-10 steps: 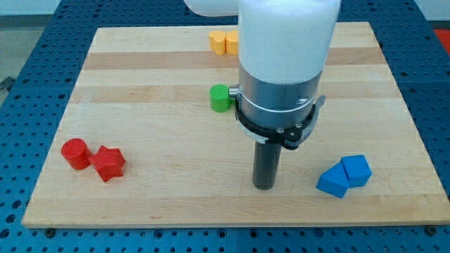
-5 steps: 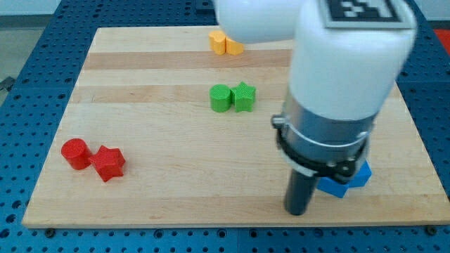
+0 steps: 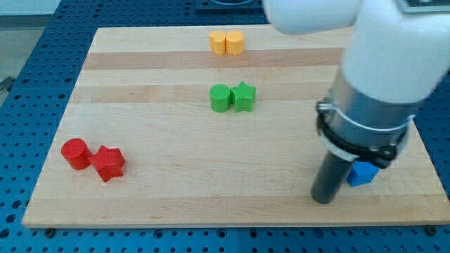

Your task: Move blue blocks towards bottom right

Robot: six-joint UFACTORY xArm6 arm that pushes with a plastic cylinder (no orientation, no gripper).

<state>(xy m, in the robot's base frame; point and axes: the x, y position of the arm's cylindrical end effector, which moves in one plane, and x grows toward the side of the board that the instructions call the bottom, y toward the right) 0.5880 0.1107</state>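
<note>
One blue block (image 3: 362,173) shows near the board's bottom right, partly covered by my arm; only part of the blue pair is visible. My tip (image 3: 322,199) rests on the board just left of and slightly below that blue block, at or very near its left side. The arm's white and silver body hides the area above the blue block.
Two red blocks, a cylinder (image 3: 74,153) and a star-like one (image 3: 107,163), sit at the bottom left. Two green blocks (image 3: 233,97) sit at the centre. Two yellow-orange blocks (image 3: 226,42) sit at the top. The wooden board's (image 3: 155,197) bottom edge is close below my tip.
My tip has moved to the view's right and slightly down along the board's bottom, reaching the blue blocks. The arm now covers most of them and the green star is uncovered.
</note>
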